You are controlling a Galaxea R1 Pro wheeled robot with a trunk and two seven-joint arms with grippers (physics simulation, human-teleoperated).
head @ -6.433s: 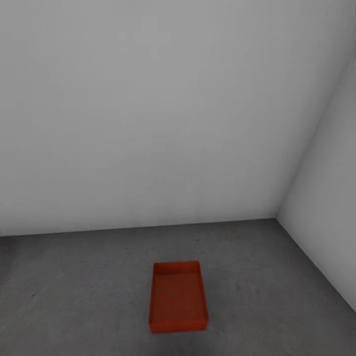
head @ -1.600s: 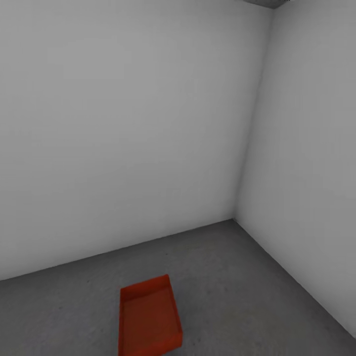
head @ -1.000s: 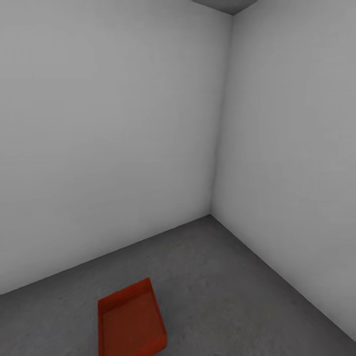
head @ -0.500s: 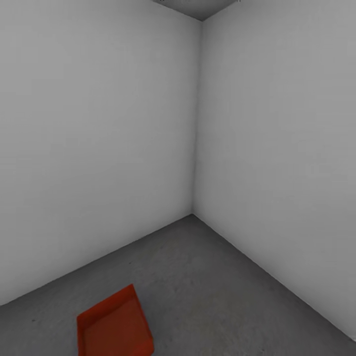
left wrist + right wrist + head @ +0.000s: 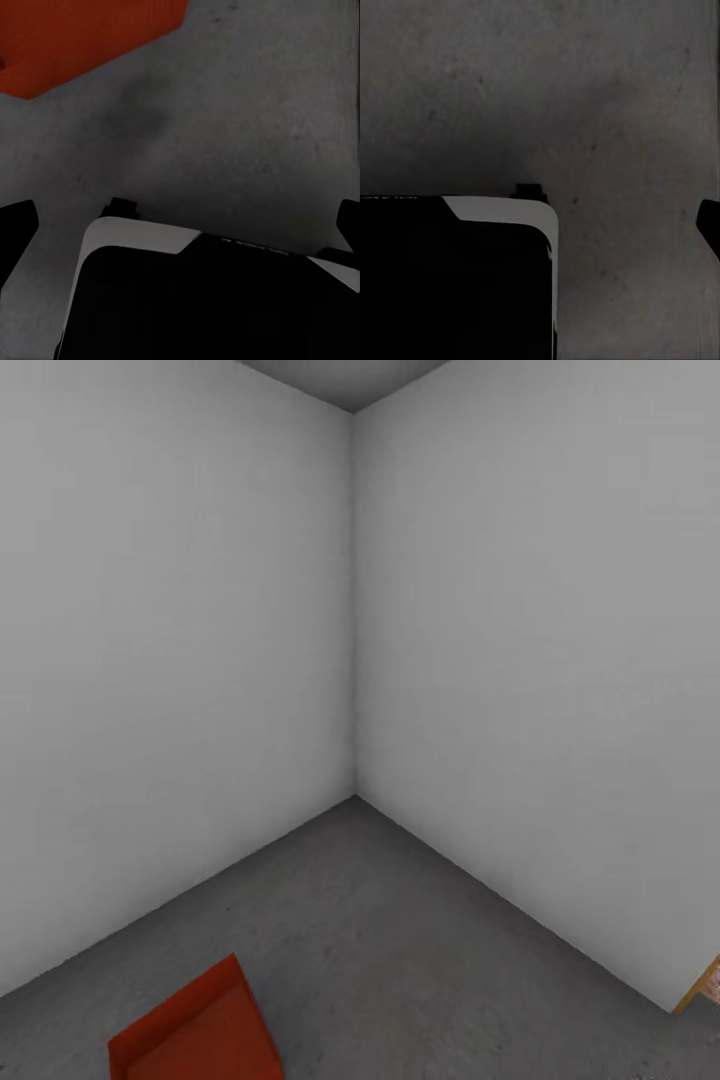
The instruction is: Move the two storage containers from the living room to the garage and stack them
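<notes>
Head cam, L to R: red-orange storage container sits on dark concrete floor at lower left, cut by frame edge, near grey wall; wood-coloured edge far right. Left gripper: fingertips spread wide, empty, container corner beyond. Right gripper: one fingertip seen, can't tell spread.

A storage container sits on the floor near left; the walls' corner stands far behind.
</notes>
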